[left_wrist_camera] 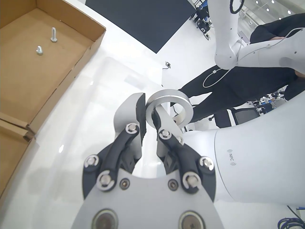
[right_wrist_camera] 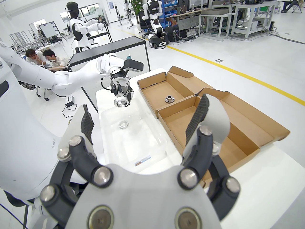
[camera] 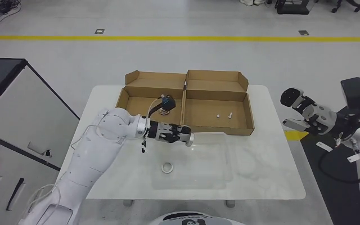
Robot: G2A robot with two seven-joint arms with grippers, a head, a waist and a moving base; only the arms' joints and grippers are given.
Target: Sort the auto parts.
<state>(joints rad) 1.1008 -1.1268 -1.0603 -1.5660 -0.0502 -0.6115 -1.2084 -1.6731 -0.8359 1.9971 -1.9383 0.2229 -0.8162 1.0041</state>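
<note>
My left gripper (left_wrist_camera: 149, 115) is shut on a silver metal ring (left_wrist_camera: 169, 109), pinching its rim and holding it above the white tray (camera: 225, 163), close to the boxes' front wall. In the top view this gripper (camera: 188, 136) is near the tray's back left. A second ring (camera: 167, 167) lies flat on the tray. The left cardboard box (camera: 132, 101) holds a flanged hub (right_wrist_camera: 169, 99). Two bolts (camera: 218, 116) (camera: 230, 115) lie in the right box (camera: 247, 115). My right gripper (right_wrist_camera: 143, 113) stands open and holds nothing, off the table's right side (camera: 293, 110).
Both boxes sit side by side at the table's back with their lids folded open. A small label (right_wrist_camera: 143, 161) lies on the tray's near end in the right wrist view. A dark cabinet (camera: 22, 107) stands left of the table.
</note>
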